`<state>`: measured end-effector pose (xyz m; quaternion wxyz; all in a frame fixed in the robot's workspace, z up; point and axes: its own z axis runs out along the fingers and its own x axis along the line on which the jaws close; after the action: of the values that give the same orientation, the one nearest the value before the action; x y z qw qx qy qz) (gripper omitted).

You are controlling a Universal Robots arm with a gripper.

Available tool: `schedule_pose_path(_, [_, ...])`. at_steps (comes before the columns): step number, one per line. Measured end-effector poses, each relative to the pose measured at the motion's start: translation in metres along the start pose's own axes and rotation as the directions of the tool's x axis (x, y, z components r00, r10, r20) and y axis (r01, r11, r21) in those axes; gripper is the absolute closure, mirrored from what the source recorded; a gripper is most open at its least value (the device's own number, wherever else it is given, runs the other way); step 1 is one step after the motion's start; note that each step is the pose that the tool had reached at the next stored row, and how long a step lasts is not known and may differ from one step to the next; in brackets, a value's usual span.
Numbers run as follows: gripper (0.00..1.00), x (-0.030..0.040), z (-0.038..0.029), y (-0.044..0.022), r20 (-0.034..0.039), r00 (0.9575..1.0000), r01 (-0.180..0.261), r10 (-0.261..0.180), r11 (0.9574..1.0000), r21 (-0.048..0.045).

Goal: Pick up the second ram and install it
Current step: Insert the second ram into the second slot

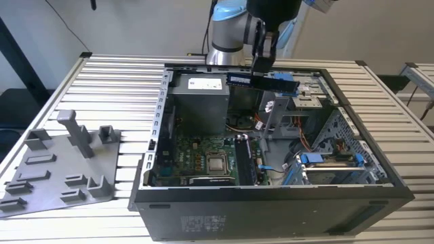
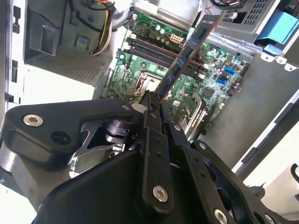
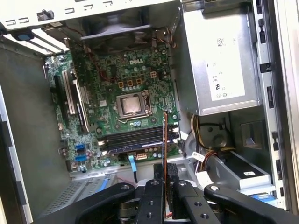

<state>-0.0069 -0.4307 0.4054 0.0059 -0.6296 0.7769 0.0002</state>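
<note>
The pincer [image 1: 260,70] is clamped on the ram stick [image 1: 266,83] above the open computer case [image 1: 271,213]. A grey tray [image 1: 51,185] rests on the surface [image 1: 115,86] beside it.

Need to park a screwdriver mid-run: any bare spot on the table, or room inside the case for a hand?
Bare slatted table beyond the grey holder tray, to the exterior view's left of the computer case; a narrower strip on the case's other side. Inside is crowded: motherboard, cables, with the end effector holding the RAM stick above it.
</note>
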Motion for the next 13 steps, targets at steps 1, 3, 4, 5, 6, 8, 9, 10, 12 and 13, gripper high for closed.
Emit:
schedule_pose_path(1, [0.86,0.0000,0.0001,0.0000,-0.0001,1.0000,-0.009,0.009,1.0000,0.0001])
schedule_pose_path(3, [0.86,0.0000,0.0002,0.0000,-0.0004,0.9996,-0.030,0.030,0.9996,0.0003])
schedule_pose_path(4, [0.86,0.0000,0.0003,0.0000,-0.0004,0.9992,-0.040,0.040,0.9992,0.0004])
schedule_pose_path(5, [0.86,0.0000,0.0004,0.0000,-0.0005,0.9987,-0.050,0.050,0.9987,0.0005])
schedule_pose_path(6, [0.86,0.0000,0.0005,0.0000,-0.0006,0.9982,-0.060,0.060,0.9982,0.0006])
schedule_pose_path(8, [0.86,0.0000,0.0007,0.0000,-0.0006,0.9967,-0.081,0.081,0.9967,0.0008])
schedule_pose_path(9, [0.86,0.0000,0.0008,0.0000,-0.0007,0.9959,-0.091,0.091,0.9959,0.0009])
schedule_pose_path(10, [0.86,0.0000,0.0010,0.0000,-0.0008,0.9948,-0.102,0.102,0.9948,0.0010])
schedule_pose_path(12, [0.86,0.0000,0.0013,0.0000,-0.0009,0.9922,-0.124,0.124,0.9922,0.0012])
schedule_pose_path(13, [0.86,0.0000,0.0014,0.0000,-0.0009,0.9907,-0.136,0.136,0.9907,0.0014])
